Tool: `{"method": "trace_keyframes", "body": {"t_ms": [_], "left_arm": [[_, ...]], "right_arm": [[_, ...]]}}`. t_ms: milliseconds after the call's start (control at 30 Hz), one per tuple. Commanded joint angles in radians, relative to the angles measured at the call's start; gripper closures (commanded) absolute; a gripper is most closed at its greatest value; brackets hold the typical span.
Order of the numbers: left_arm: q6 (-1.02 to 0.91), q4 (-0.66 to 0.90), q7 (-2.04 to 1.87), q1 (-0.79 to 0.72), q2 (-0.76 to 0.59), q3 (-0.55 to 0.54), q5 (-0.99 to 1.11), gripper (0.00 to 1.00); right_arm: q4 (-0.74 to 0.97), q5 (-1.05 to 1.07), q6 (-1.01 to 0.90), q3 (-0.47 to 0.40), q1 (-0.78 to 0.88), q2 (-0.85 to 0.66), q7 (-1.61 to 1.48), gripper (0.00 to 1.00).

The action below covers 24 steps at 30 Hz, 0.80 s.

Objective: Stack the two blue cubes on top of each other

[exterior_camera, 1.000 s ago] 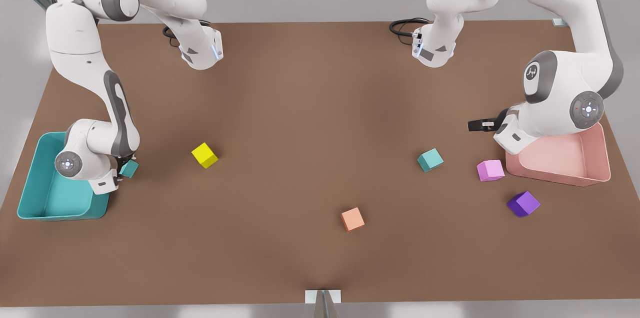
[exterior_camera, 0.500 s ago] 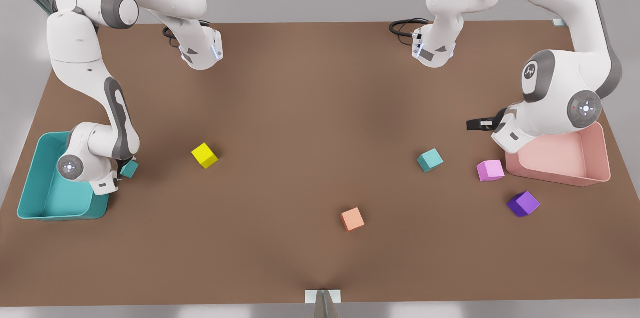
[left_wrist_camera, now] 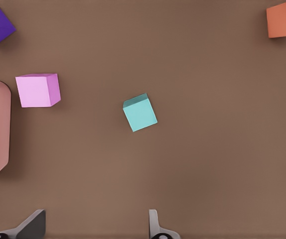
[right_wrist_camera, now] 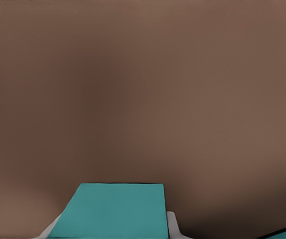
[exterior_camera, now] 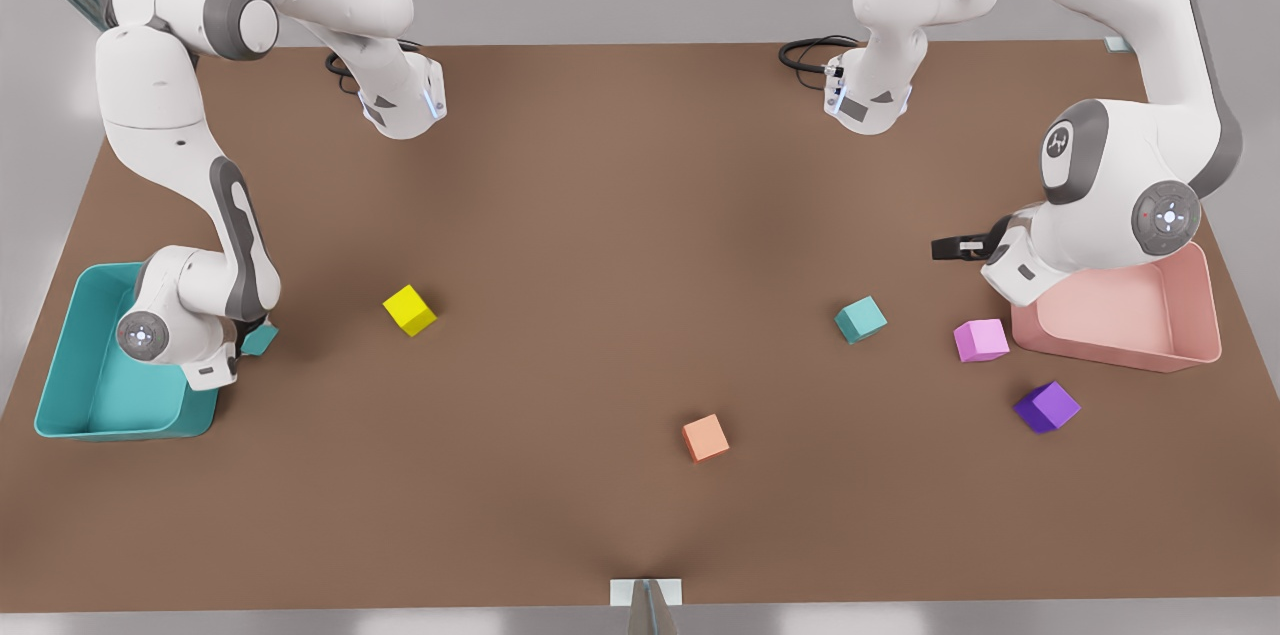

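One blue cube [exterior_camera: 860, 319] lies on the brown table toward the front view's right, also seen as the blue cube [left_wrist_camera: 140, 112] in the left wrist view. My left gripper [exterior_camera: 948, 248] hovers above the table right of it, by the pink tray; its fingers [left_wrist_camera: 155, 228] stand wide apart, so the left gripper [left_wrist_camera: 94, 230] is open and holds nothing. The other blue cube [exterior_camera: 259, 340] sits at the front view's left beside the teal tray. My right gripper [exterior_camera: 245, 335] is shut on this blue cube [right_wrist_camera: 114, 209], a finger on each side of it.
A teal tray [exterior_camera: 70, 355] stands at the front view's left edge and a pink tray [exterior_camera: 1190, 350] at the right. A yellow cube [exterior_camera: 409, 309], an orange cube [exterior_camera: 705, 437], a pink cube [exterior_camera: 980, 340] and a dark purple cube [exterior_camera: 1046, 406] lie loose on the table.
The right arm has shifted slightly at the teal tray's edge with the blue cube between its fingers. The left gripper has drifted a little toward the front view's left. The loose cubes have not moved.
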Motion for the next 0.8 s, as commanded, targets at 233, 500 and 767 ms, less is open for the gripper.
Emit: {"method": "trace_keyframes", "body": {"t_ms": [233,500,767], "left_arm": [[0.0,0.0,0.0,0.0,0.001,-0.001,0.002,0.0],[-0.002,0.008,-0.005,-0.026,0.024,-0.002,0.004,0.0],[0.337,-0.226,-0.154,-0.183,0.09,0.185,0.012,0.0]], "right_arm": [[0.038,0.077,-0.151,0.008,0.136,-0.034,0.169,0.36],[0.345,0.357,-0.353,0.008,0.587,-0.027,0.895,0.35],[0.719,0.417,-0.359,0.011,0.91,0.173,1.679,0.35]]}}
